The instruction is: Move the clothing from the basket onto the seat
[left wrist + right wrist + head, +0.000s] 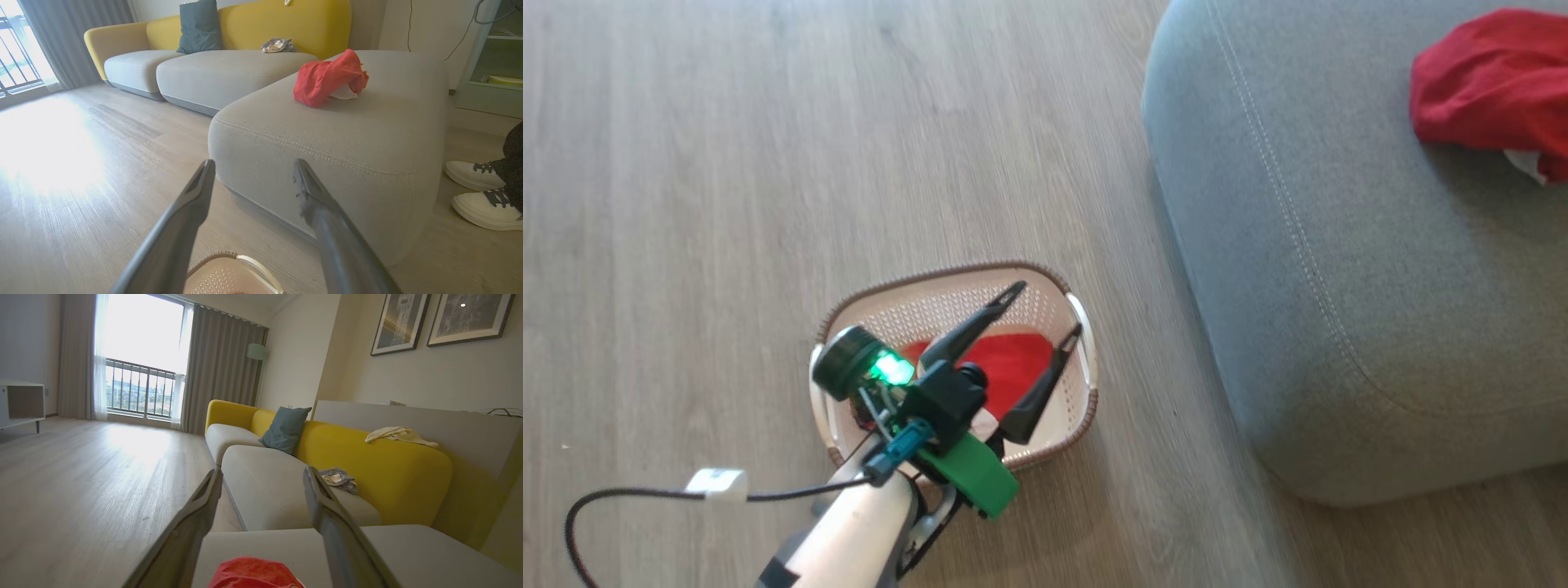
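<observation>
The cream basket (pixel 947 276) stands on the floor left of the grey seat (pixel 1339 245). A red garment (pixel 1011 359) lies inside it, partly hidden by my wrist. My left gripper (pixel 1048 310) hangs open above the basket with nothing between its fingers; in the left wrist view this gripper (pixel 253 167) points at the seat (pixel 347 134), the basket's rim (pixel 229 261) below it. A second red garment with a white patch (pixel 327 77) lies bunched on the seat, also (pixel 1494 82). My right gripper (pixel 263 473) is open above that garment (pixel 253 573).
A person's white shoes (pixel 478 179) stand on the floor at the seat's far side. A yellow-backed sofa (pixel 367 465) with a blue cushion (pixel 286 428) and loose cloths adjoins the seat. Wooden floor (pixel 768 163) spreads left of the basket.
</observation>
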Tool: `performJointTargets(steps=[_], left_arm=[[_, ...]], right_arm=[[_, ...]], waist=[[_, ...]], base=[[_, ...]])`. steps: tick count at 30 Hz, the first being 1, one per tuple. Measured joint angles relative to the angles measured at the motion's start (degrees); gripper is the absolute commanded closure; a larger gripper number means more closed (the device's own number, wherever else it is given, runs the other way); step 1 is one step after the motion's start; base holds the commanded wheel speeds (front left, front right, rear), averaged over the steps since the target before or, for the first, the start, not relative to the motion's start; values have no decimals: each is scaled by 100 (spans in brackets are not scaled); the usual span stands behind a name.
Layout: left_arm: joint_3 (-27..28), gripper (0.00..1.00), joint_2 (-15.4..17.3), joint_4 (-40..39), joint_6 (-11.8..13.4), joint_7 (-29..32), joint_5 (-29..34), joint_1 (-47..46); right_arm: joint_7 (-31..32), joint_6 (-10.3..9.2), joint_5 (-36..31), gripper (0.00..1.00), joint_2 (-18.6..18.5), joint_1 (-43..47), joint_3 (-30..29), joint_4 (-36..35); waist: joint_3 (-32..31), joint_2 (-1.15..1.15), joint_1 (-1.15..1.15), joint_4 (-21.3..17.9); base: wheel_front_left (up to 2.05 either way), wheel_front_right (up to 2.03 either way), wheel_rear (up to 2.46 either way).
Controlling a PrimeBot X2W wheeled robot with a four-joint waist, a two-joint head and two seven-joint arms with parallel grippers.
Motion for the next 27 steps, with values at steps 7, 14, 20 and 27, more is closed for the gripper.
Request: performJointTargets(steps=[7, 14, 20, 27], left_arm=[[677, 0, -165, -73, 227, 0, -45, 377], [1439, 0, -300, -144, 725, 0, -45, 742], [1983, 0, -327, -343, 1136, 0, -45, 1050], [2262, 0, -356, -350, 1273, 1, 63, 1356]], right_arm=[[0, 0, 252, 0, 210, 576, 644, -853], [0, 0, 512, 0, 633, 1304, 967, -1430], [0, 0, 580, 0, 784, 1942, 1337, -1753], [1, 0, 554, 0, 1161, 2655, 1575, -1853]], waist=[[-380, 0, 0, 217], [-691, 0, 0, 489], [-874, 0, 0, 646], [-974, 0, 0, 791]], base=[[0, 0, 0], [0, 0, 0], [0, 0, 0], [0, 0, 0]])
